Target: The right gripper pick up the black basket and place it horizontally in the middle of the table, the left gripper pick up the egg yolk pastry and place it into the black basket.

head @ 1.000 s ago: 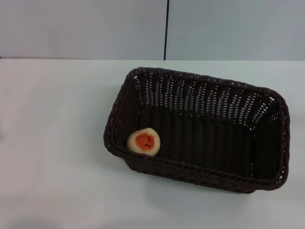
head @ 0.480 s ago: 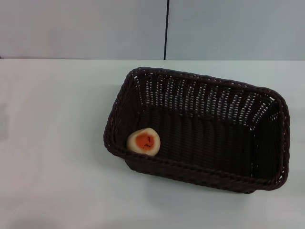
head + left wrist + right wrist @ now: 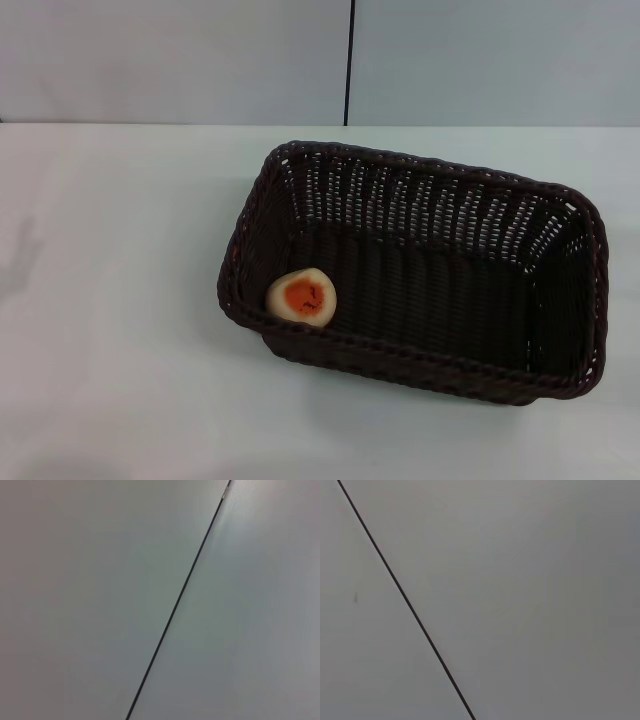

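Note:
The black basket (image 3: 430, 190) lies lengthwise across the white table (image 3: 120, 300), a little right of the middle in the head view. The egg yolk pastry (image 3: 301, 297) rests inside it, in the near left corner, orange centre up. Neither gripper shows in any view. Both wrist views show only a plain grey wall with a thin dark seam.
A grey wall with a vertical dark seam (image 3: 349, 60) stands behind the table. A faint shadow (image 3: 25, 250) lies on the table at the far left. The same kind of seam shows in the left wrist view (image 3: 175, 605) and the right wrist view (image 3: 405, 600).
The faint shadow at the table's left edge has shifted slightly. The basket and pastry have not moved.

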